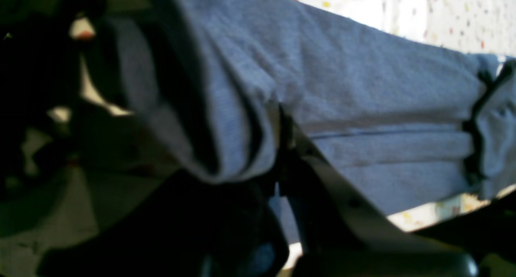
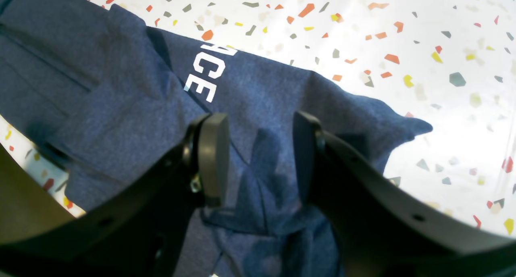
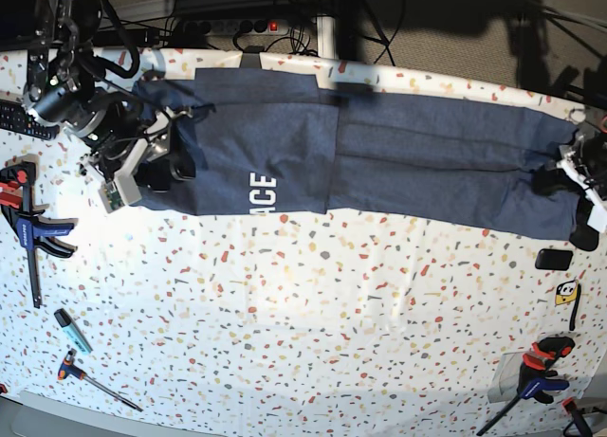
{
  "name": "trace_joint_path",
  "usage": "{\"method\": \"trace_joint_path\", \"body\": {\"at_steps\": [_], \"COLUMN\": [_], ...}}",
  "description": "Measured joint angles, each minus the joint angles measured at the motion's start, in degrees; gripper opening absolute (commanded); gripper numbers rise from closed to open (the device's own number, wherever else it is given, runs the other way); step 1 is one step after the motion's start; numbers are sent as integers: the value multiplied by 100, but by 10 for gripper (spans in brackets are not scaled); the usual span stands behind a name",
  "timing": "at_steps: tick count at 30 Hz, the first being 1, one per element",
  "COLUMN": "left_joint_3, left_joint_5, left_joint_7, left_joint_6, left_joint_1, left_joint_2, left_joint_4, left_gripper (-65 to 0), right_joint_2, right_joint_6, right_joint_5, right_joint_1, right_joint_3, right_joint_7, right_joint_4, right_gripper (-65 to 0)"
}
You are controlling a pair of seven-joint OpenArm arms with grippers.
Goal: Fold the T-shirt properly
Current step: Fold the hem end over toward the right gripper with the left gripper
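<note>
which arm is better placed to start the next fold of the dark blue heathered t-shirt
Likely left: the left gripper is already shut on the dark blue heathered T-shirt, while the right gripper hangs open above its cloth.

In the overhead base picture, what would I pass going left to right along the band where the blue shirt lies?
Right gripper over the shirt's end → white lettering on the T-shirt → left gripper, shut on the shirt's far end → small black object just below it.
</note>
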Motion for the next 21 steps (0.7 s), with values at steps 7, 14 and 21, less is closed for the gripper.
{"method": "trace_joint_path", "body": {"at_steps": [7, 14, 21], "left_joint_3": [28, 826, 1956], "left_joint_5": [763, 968, 1749], "left_joint_7": [-376, -796, -1207], "left_joint_6": [833, 835, 1364], "left_joint_1": [841, 1095, 984], "left_joint_2": [796, 1290, 1696], "left_joint_4": [1963, 2490, 2485], "left_gripper": [-650, -650, -650], "right_joint_2": [2, 7, 7], "right_joint_6": [-2, -2, -2], "right_joint_5": [-17, -11, -15], "right_joint_1": [0, 2, 2], "right_joint_3": [2, -2, -2], "right_joint_7": [-4, -15, -20], "right_joint_4": [4, 7, 7], "right_gripper": [-390, -390, -390]}}
